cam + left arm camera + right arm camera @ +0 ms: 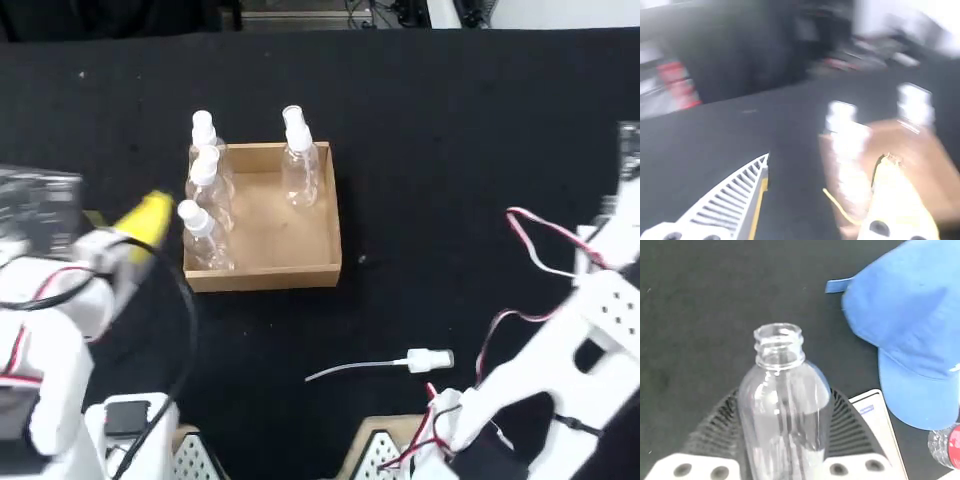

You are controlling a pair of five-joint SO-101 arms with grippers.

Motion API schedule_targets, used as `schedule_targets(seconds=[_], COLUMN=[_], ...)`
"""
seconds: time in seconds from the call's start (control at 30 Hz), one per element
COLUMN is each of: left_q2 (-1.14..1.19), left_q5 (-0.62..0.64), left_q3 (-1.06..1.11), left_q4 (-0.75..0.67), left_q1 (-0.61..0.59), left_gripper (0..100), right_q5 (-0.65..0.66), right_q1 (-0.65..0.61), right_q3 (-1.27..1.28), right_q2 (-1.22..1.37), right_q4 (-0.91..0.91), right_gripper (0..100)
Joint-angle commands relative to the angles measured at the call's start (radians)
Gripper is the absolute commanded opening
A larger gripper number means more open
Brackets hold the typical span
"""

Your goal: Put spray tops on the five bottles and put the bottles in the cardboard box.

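The cardboard box [300,262] stands left of centre and holds several clear bottles with white spray tops, three along its left wall [207,205] and one at the back [299,160]. A loose spray top [428,360] with its long tube lies on the black cloth in front of the box. My left gripper [135,232] hovers just left of the box, open and holding nothing; in its wrist view [815,175] the box [930,160] and blurred bottles [845,135] lie ahead. My right gripper [782,440] is shut on a clear topless bottle [782,400], neck pointing away.
The right arm [560,370] with red and white wires rises from the front right. A blue cap [910,330], a white card [875,412] and a red-labelled bottle [946,444] lie beyond the held bottle. Black cloth [450,180] covers the table.
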Motion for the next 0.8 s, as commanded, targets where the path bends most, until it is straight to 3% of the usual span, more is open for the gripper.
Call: schedule_targets(seconds=[0.0, 0.3, 0.47, 0.63, 0.77], left_q2=[0.121, 0.468, 0.615, 0.669, 0.704], left_q5=[-0.037, -0.035, 0.038, 0.048, 0.049], left_q3=[-0.064, -0.022, 0.163, 0.377, 0.449], left_q4=[0.034, -0.044, -0.252, -0.543, -0.683], left_q1=[0.292, 0.710, 0.839, 0.929, 0.983], left_gripper=[30, 30, 30, 30, 30], right_q5=[-0.009, -0.006, 0.000, 0.068, 0.107], right_q1=[0.086, 0.295, 0.391, 0.465, 0.509], right_q3=[-0.133, -0.420, -0.613, -0.785, -0.908], right_q2=[0.064, 0.262, 0.426, 0.593, 0.722], right_q4=[0.035, 0.101, 0.118, 0.140, 0.181], right_gripper=[1.5, 1.5, 1.5, 1.5, 1.5])
